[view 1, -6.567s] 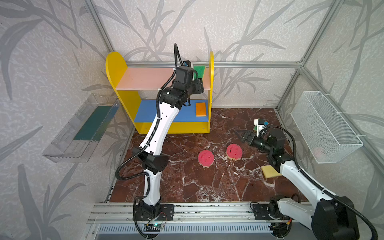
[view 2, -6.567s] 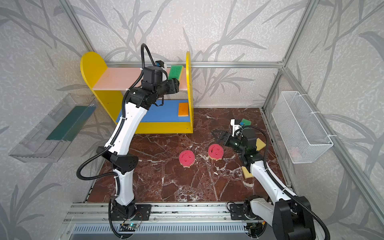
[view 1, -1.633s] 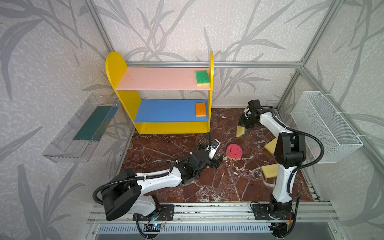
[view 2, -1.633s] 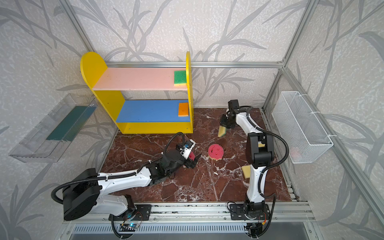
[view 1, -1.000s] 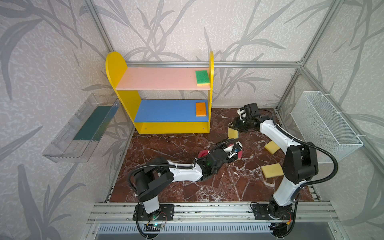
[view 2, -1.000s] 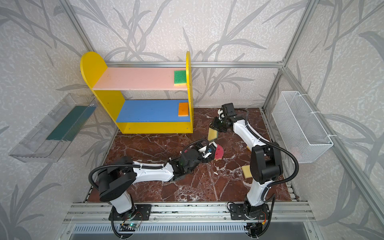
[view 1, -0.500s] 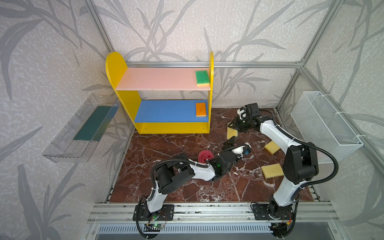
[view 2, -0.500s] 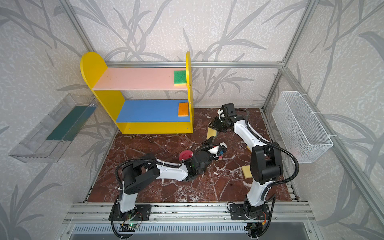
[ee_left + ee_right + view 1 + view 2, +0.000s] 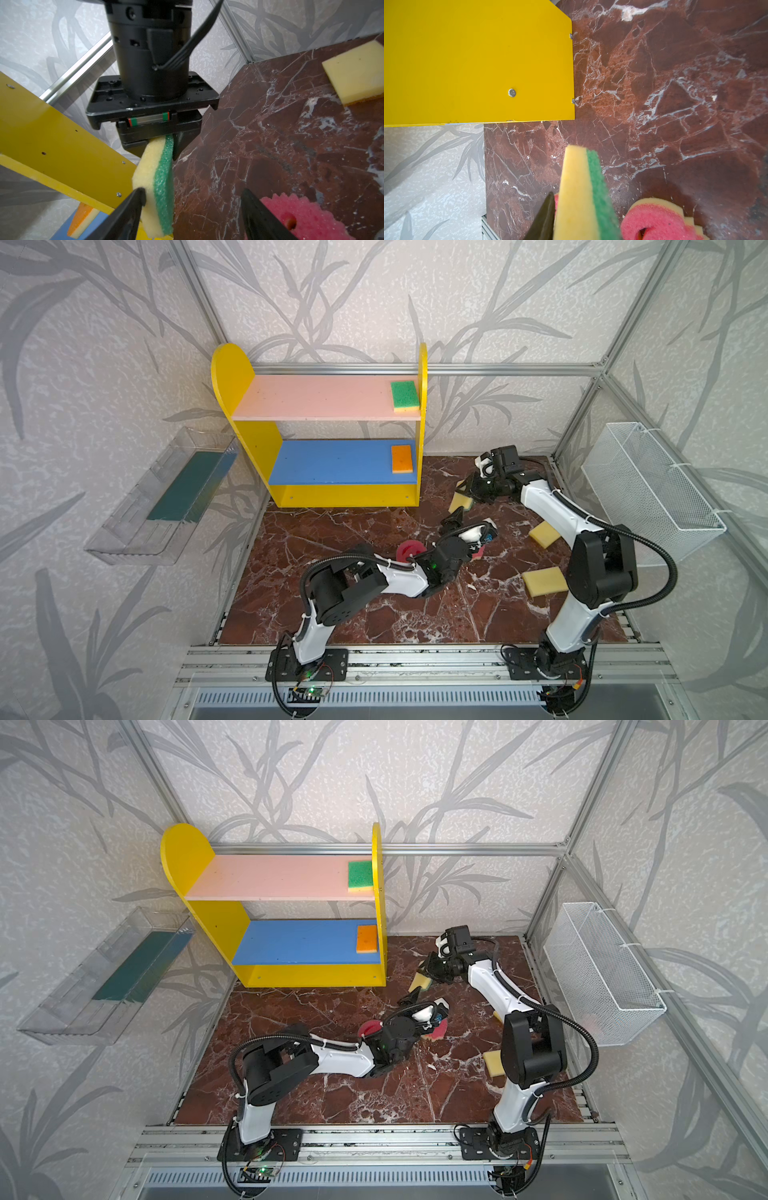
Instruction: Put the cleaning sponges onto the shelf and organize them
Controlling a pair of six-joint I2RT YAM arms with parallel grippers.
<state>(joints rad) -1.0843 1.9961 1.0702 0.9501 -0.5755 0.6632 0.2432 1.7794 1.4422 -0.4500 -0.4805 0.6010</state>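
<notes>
My right gripper [image 9: 471, 494] is shut on a yellow sponge with a green face [image 9: 462, 501], hanging on edge just right of the shelf [image 9: 345, 493]. My left gripper [image 9: 191, 199] stands open around that sponge's [image 9: 158, 182] lower end, one fingertip [image 9: 137, 195] touching its yellow side. In the right wrist view the sponge [image 9: 583, 197] hides one finger. Two round pink sponges [image 9: 409, 549] [image 9: 478, 552] lie on the floor by the left wrist. A green sponge [image 9: 405, 396] lies on the pink board and an orange one [image 9: 402, 459] on the blue board.
Two yellow sponges [image 9: 544, 534] [image 9: 543, 580] lie on the marble floor at the right. A white wire basket [image 9: 648, 485] hangs on the right wall and a clear tray [image 9: 166, 497] on the left wall. The shelf's yellow side panel [image 9: 477, 62] stands close to the held sponge.
My left gripper has come down from the pink board to the sponge in the right gripper. The right gripper has moved a short way across and down, and has shut on its sponge.
</notes>
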